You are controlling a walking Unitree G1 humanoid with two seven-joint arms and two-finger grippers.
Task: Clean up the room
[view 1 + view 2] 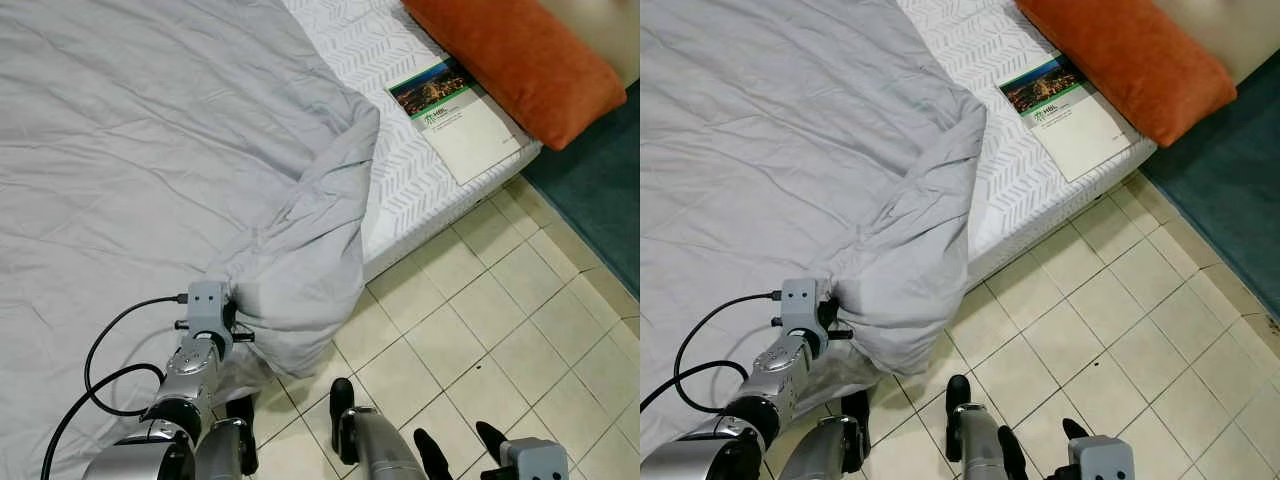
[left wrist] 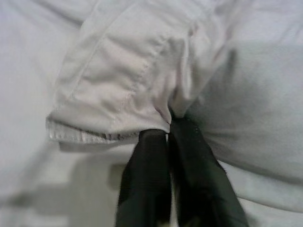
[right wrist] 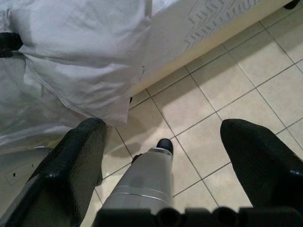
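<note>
Black fingers of right gripper spread wide apart, nothing betw. them, hanging low over tiled floor nr the robot's own feet. Idle for now.

Left gripper w/ fingers pressed together, clamped on hemmed corner of grey duvet. Stitched edge bunches just above the fingertips in left wrist view. From head cam, left wrist sits at the near bed edge, where a gathered fold hangs off the side twd the floor; lowest part looks to touch or nearly touch tiles, can't tell which.

Handling, as judged: duvet soft, limp, no stiffness at all. Follows the pull and drags in a rope of folds, not as a flat sheet. Prob. light per handful but bulky; friction on the bedding under it will resist a long pull. Not fragile. Cloth matte, not slippery, yet a thin pinch could creep out, so hem/corner is the right hold: doubled fabric + seam gives the fingers something to bite. A 2nd hold further along the same edge w/ right gripper would let the edge be spread rather than tugged fr. one point.

Further off: duvet covers most of bed, folded back at the far end, exposing white patterned mattress. On that bare strip lies a book, flat, just beside an orange pillow. Teal rug beyond bed.
</note>
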